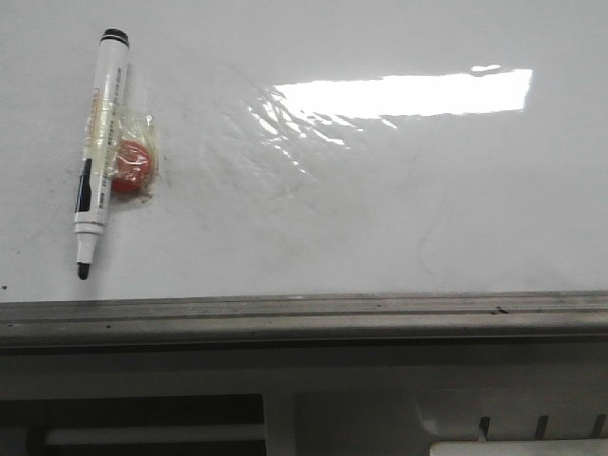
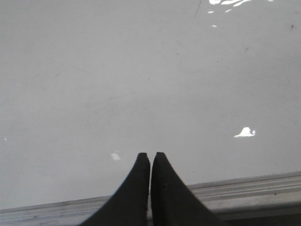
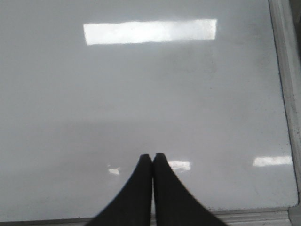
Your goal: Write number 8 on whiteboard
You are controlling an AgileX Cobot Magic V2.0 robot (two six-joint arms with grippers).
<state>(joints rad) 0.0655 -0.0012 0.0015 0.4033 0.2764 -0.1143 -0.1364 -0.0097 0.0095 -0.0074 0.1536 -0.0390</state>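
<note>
The whiteboard fills the front view, glossy white with a bright glare patch and faint smudges. No number 8 shows on it. A white marker with a black cap end and black tip lies on the board at the left, taped to a red round piece. Neither gripper shows in the front view. My left gripper is shut and empty over the board near its edge rail. My right gripper is shut and empty over the board near its corner.
A grey metal edge rail runs along the board's near side, also seen in the left wrist view. Below it is a grey panel with dark slots. The right wrist view shows the board's side rail.
</note>
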